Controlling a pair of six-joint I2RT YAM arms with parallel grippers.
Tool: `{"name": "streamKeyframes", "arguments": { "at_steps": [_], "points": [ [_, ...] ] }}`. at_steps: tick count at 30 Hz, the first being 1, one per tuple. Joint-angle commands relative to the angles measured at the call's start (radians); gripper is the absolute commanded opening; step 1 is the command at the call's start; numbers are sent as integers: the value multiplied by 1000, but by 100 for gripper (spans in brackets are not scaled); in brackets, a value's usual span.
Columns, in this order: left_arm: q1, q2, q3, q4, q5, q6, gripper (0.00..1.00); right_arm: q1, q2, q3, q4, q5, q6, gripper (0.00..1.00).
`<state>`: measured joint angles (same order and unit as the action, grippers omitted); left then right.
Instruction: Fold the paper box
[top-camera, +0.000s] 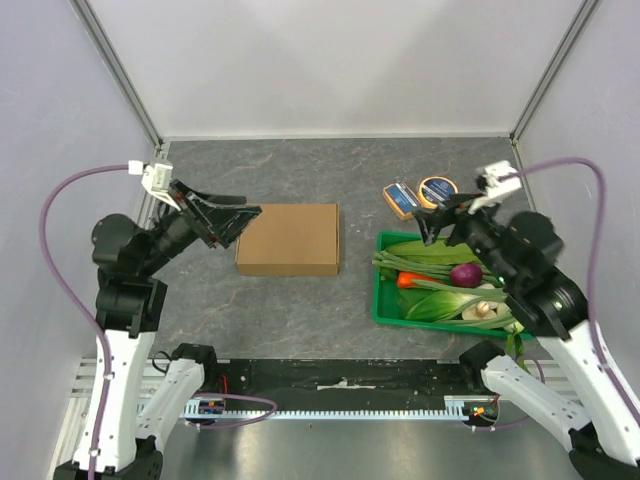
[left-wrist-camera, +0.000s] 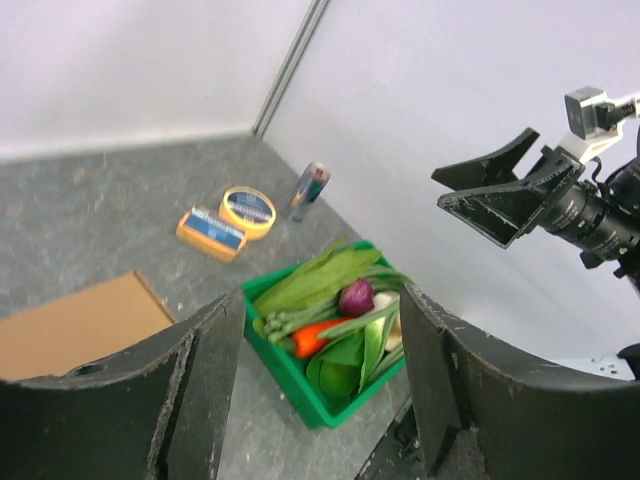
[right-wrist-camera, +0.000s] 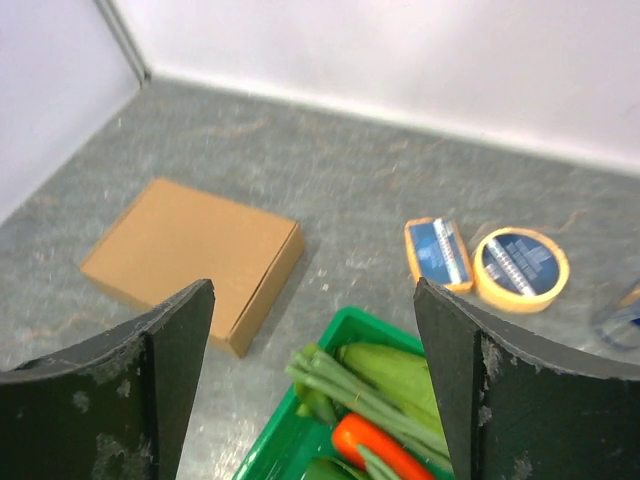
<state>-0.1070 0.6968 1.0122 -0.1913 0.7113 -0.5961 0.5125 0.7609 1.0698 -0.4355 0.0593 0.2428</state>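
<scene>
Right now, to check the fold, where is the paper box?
Top view: the paper box lies closed left of centre, between the left gripper and the green crate.

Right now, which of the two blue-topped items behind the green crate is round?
The yellow-rimmed disc, right-hand one in the top view; the orange packet beside it is rectangular.

In the left wrist view we find the paper box (left-wrist-camera: 70, 325) cut by the left edge and part-hidden behind a finger (left-wrist-camera: 150, 390) of the left claw (left-wrist-camera: 318, 325), while in the right wrist view the green crate (right-wrist-camera: 270, 450) runs off the bottom and a blurred can (right-wrist-camera: 622, 315) off the right.
</scene>
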Motion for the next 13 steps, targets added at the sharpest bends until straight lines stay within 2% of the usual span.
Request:
{"name": "streamKeyframes", "arguments": {
  "at_steps": [1,7,13],
  "points": [
    [-2,-31,109,39,20,32,70,-2,-116,56,0,108,-39,90],
    [-2,-59,196,24,-1,77,70,-2,-187,53,7,148,-33,98],
    [-2,-132,215,18,-90,110,71,0,-328,-4,104,168,-66,98]
  ]
}}
